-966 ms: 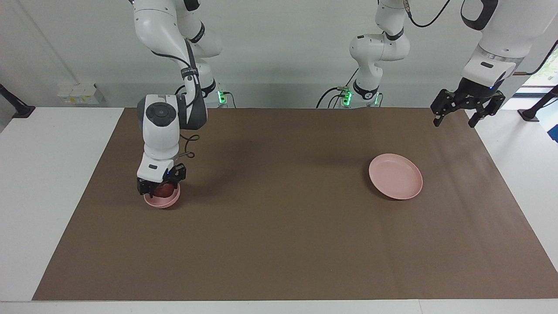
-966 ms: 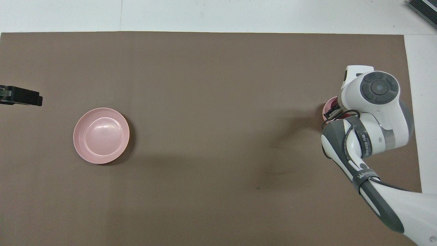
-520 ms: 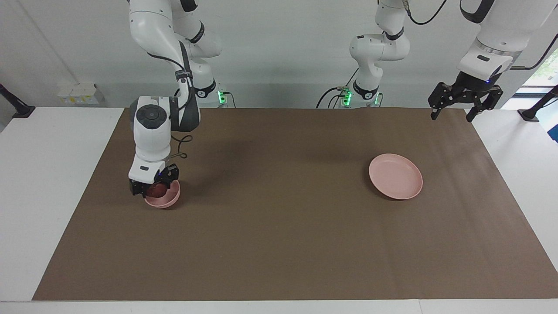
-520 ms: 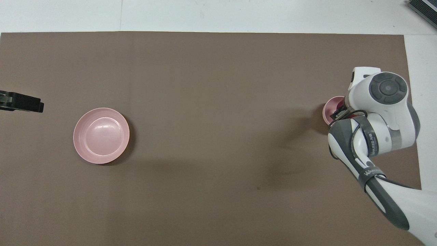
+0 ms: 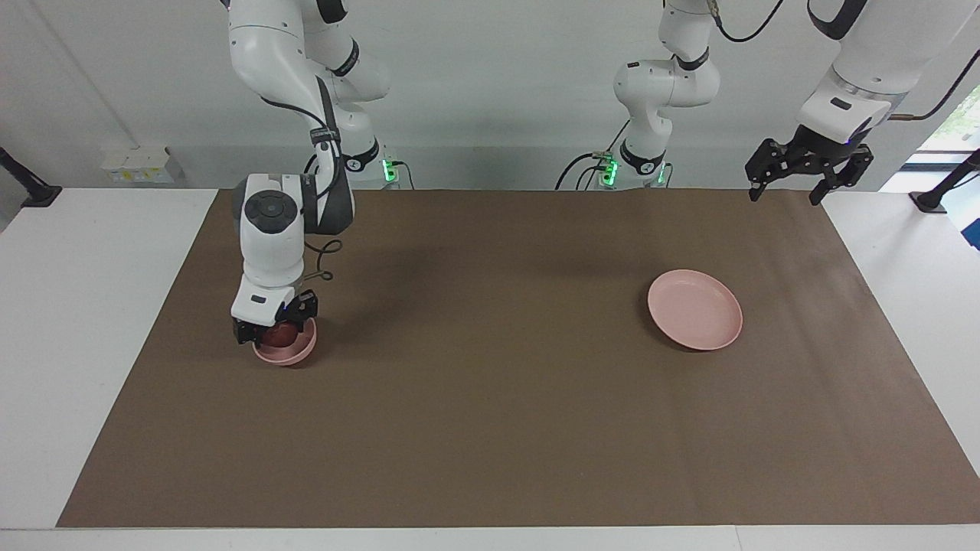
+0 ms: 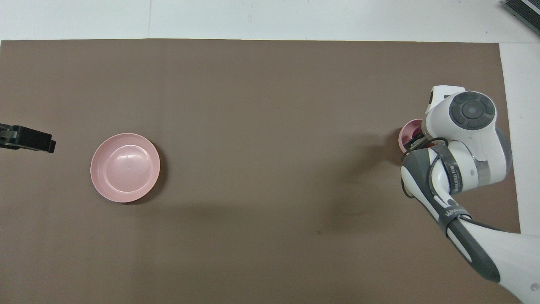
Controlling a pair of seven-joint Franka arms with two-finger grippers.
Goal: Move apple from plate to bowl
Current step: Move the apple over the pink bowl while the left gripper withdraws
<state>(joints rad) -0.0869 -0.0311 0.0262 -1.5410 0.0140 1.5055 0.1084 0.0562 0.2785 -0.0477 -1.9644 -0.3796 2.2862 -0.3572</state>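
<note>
The small pink bowl (image 5: 289,353) stands on the brown mat toward the right arm's end of the table. My right gripper (image 5: 276,335) reaches down into it and is shut on the dark red apple (image 5: 282,334), which sits low between the fingers, inside the bowl's rim. In the overhead view the right arm covers most of the bowl (image 6: 406,131) and hides the apple. The flat pink plate (image 5: 695,310) lies bare toward the left arm's end; it also shows in the overhead view (image 6: 125,167). My left gripper (image 5: 782,196) hangs open and empty high over the mat's corner by the left arm's base.
The brown mat (image 5: 490,398) covers most of the white table (image 5: 92,321). Power sockets and cables sit by the arm bases at the wall.
My right gripper shifted sideways over the bowl and part of the way back, and the apple moved with it. My left gripper drew back a little toward its base.
</note>
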